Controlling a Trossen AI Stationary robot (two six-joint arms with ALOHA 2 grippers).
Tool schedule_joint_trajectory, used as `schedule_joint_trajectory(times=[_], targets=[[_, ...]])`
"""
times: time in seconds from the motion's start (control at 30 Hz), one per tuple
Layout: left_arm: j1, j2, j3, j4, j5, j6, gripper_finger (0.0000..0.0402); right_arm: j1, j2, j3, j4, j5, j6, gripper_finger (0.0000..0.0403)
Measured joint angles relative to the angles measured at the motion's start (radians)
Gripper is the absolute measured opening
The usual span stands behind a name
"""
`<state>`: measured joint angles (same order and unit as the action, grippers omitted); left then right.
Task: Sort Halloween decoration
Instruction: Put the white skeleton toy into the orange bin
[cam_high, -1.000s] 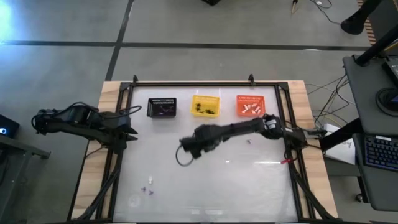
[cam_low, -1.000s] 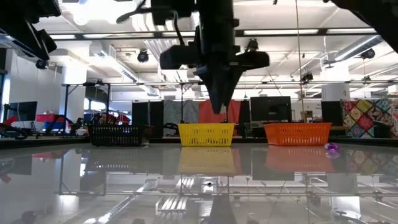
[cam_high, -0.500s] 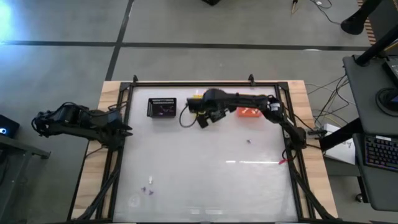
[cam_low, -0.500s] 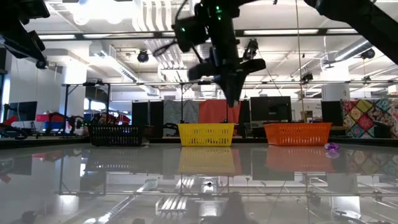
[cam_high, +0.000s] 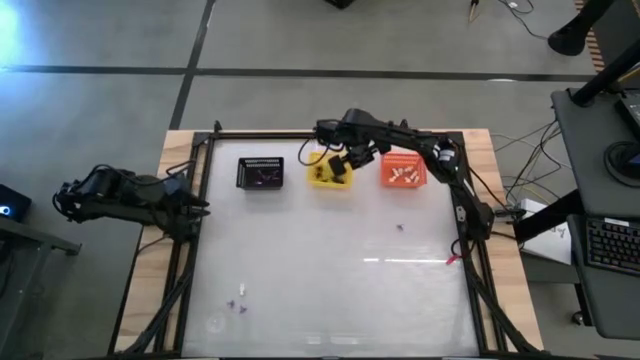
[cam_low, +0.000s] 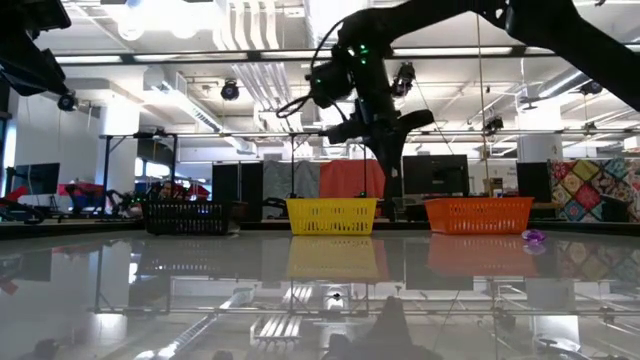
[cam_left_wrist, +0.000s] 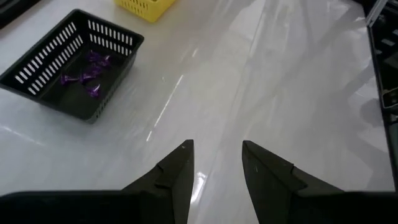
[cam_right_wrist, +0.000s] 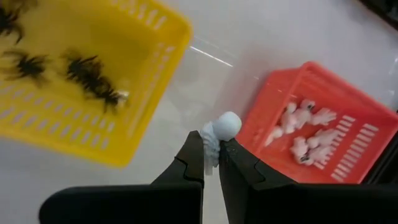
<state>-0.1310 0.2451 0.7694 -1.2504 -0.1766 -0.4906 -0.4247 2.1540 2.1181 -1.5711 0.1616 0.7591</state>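
A: What is found nearest the front edge of the table (cam_high: 300, 290)?

B: A few tiny purple and white trinkets (cam_high: 238, 303) are seen lying loose on the glossy surface toward the front left. One purple trinket (cam_high: 400, 227) is seen alone farther back on the right side, well apart from them.

A: And the left arm?

B: The left gripper (cam_high: 200, 207) is held at the table's left edge, off to the side. In its wrist view the fingers (cam_left_wrist: 177, 171) are shown spread apart, with nothing between them.

A: What is lined up along the far side?

B: Three baskets are set in a row. The black basket (cam_high: 260, 173) is on the left, with purple pieces (cam_left_wrist: 87, 76) inside. The yellow basket (cam_high: 325, 180) is in the middle, holding black spider-like pieces (cam_right_wrist: 87, 74). The orange basket (cam_high: 403, 170) is on the right, with white pieces (cam_right_wrist: 305, 134) inside.

A: Where is the right gripper?

B: The right gripper (cam_right_wrist: 211, 163) is held above the table between the yellow and orange baskets. Its fingers are clamped on a small white trinket (cam_right_wrist: 222, 129), which is seen sticking out from the tips.
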Motion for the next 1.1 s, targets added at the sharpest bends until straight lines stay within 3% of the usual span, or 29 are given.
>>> schedule_joint_trajectory(times=[0.5, 0.9, 1.1], targets=[[0.0, -0.02, -0.004, -0.054, -0.026, -0.008, 0.0118, -0.126, -0.128, -0.054, 0.0, -0.001, -0.062, 0.0013], [0.0, -0.034, -0.007, -0.053, -0.027, -0.019, 0.0118, -0.145, -0.333, -0.392, 0.019, -0.005, 0.002, 0.0013], [0.0, -0.032, -0.007, -0.053, -0.027, -0.017, 0.0118, -0.151, -0.363, -0.547, 0.142, -0.036, 0.006, 0.0013]])
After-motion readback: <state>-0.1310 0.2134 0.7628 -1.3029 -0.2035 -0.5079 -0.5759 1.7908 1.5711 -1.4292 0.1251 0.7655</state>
